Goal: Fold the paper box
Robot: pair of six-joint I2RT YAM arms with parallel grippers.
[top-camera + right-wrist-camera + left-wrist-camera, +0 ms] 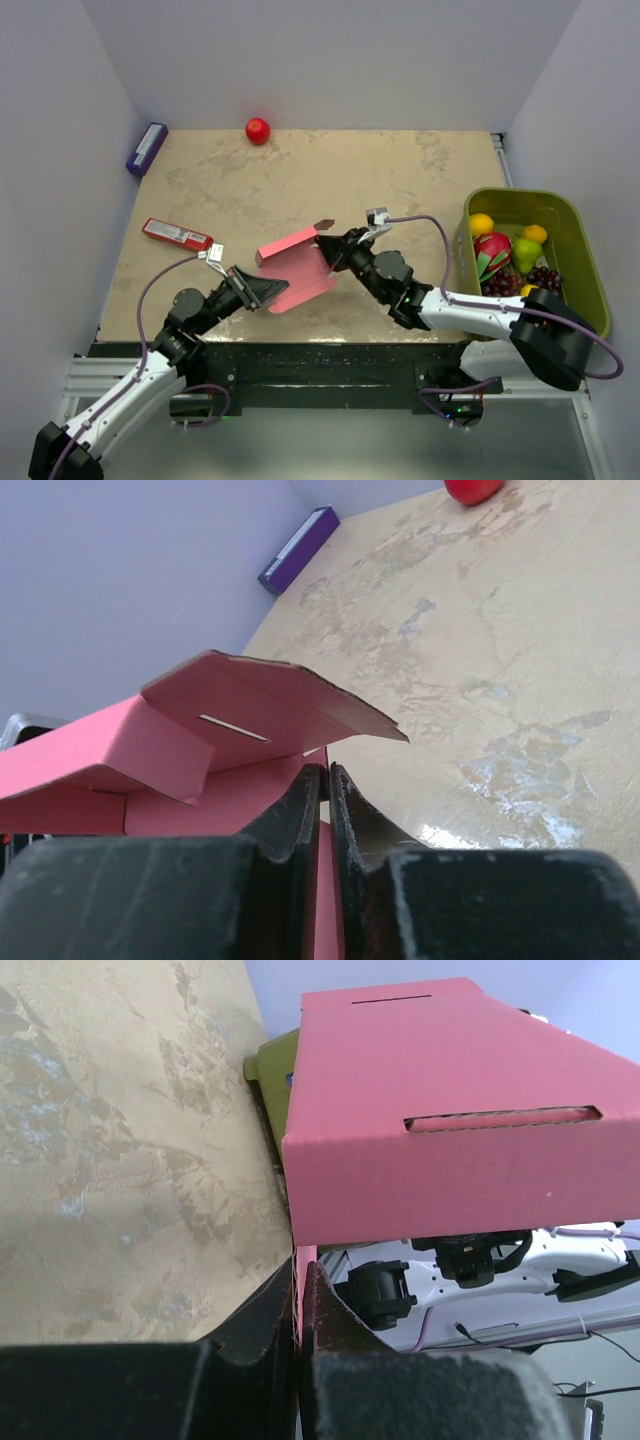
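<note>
Mid-frame, the part-folded paper box (297, 268) is clamped lower left by the left jaws, at right by the right jaws

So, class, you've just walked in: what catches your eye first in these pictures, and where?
The half-folded pink paper box at the middle of the table stands out first, pinched at its near-left end by the left claw and at its right edge by the right claw. Then the green bin of bright fruit at the table's right edge, and a red ball by the far wall.
</note>
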